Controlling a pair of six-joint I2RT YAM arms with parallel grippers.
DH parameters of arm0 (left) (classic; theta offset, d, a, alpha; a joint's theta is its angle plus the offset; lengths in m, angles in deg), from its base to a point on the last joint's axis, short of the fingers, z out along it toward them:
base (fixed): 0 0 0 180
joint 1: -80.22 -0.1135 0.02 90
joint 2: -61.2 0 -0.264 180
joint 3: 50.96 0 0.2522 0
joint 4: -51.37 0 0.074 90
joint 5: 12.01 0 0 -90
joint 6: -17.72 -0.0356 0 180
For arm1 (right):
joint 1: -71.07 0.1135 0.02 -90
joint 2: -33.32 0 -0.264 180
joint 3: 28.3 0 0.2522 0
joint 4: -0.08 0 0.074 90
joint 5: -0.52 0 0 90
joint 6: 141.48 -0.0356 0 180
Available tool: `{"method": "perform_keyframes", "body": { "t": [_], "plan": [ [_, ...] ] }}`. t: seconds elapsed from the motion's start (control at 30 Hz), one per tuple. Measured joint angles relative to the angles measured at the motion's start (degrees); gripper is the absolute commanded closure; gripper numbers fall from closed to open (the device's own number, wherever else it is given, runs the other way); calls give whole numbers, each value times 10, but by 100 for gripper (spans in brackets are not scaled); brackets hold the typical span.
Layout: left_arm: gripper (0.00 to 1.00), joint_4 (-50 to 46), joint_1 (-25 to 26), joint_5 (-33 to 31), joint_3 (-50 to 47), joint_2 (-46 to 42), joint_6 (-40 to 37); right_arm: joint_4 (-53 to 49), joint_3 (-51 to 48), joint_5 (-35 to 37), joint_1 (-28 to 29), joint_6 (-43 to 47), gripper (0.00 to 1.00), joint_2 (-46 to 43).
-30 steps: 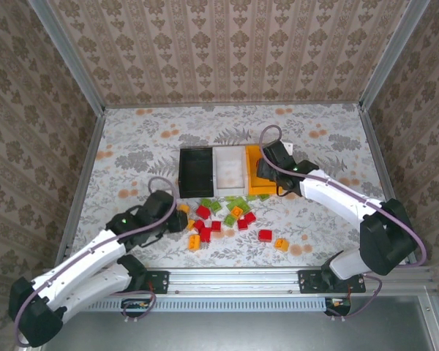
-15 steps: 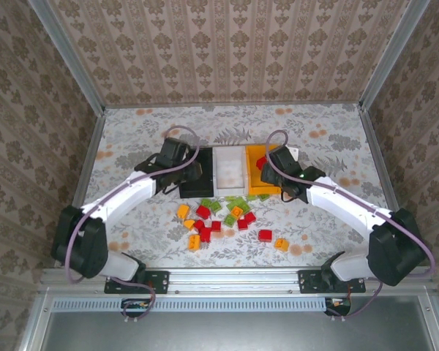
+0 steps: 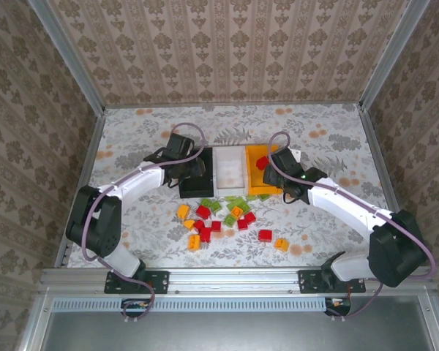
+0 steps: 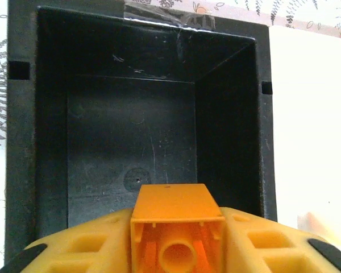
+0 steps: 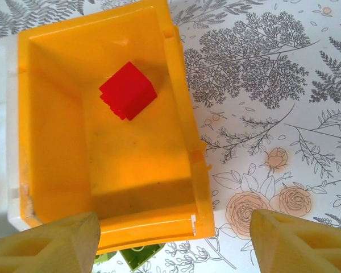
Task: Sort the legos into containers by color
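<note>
Left claw (image 4: 176, 245) shifted, apparently over black bin (image 4: 21, 170) | clamped on orange brick (image 4: 176, 209) | right claw (image 5: 173, 242) apart

Black bin (image 4: 131, 131), white bin (image 3: 230, 172), orange bin (image 5: 184, 114) — red brick (image 5: 128, 90), orange brick (image 4: 177, 227).

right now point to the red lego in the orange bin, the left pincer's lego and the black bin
red lego (image 5: 128, 90), right wrist view, top face
orange lego (image 4: 176, 206), left wrist view, upper face
black bin (image 4: 131, 136), left wrist view, bare floor

No text, label or number can be read on the black bin (image 4: 23, 148) beneath the left claw (image 4: 176, 256), its orange-yellow brick (image 4: 176, 213), or the orange bin (image 5: 131, 165) before the right claw (image 5: 173, 244).
</note>
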Motion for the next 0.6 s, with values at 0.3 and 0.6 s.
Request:
{"method": "perform_keyframes", "body": {
  "t": [0.3, 0.6],
  "plan": [
    [5, 13, 8, 14, -20, -87, 4, 1, 0, -35, 14, 26, 27, 4],
    [0, 12, 53, -3, -161, -330, 21, 42, -29, -118, 187, 88, 34, -3]
  ]
}}
